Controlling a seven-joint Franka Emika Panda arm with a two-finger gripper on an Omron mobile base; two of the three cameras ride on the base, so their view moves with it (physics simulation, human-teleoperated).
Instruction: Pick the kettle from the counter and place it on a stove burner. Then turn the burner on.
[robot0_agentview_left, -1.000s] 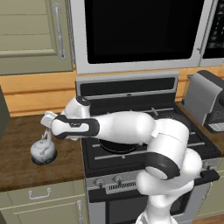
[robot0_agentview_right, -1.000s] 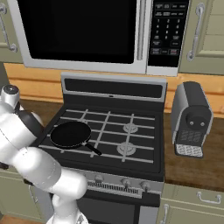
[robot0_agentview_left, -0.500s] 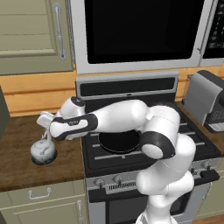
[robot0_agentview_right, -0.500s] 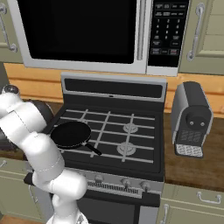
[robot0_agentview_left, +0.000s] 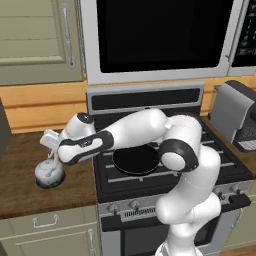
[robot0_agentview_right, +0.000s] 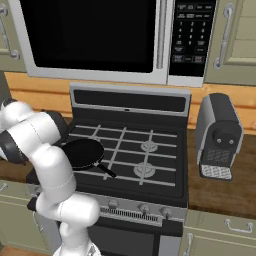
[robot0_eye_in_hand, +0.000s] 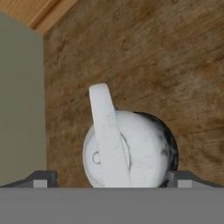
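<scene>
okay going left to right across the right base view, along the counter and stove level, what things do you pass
Robot arm → black frying pan → front right stove burner → coffee machine on the wooden counter.

A home kitchen; a black gas stove (robot0_agentview_right: 131, 150) under a built-in microwave (robot0_agentview_right: 100, 35); olive cabinets (robot0_agentview_left: 35, 40), wood counter (robot0_agentview_left: 30, 190), coffee machine (robot0_agentview_right: 219, 137).
</scene>
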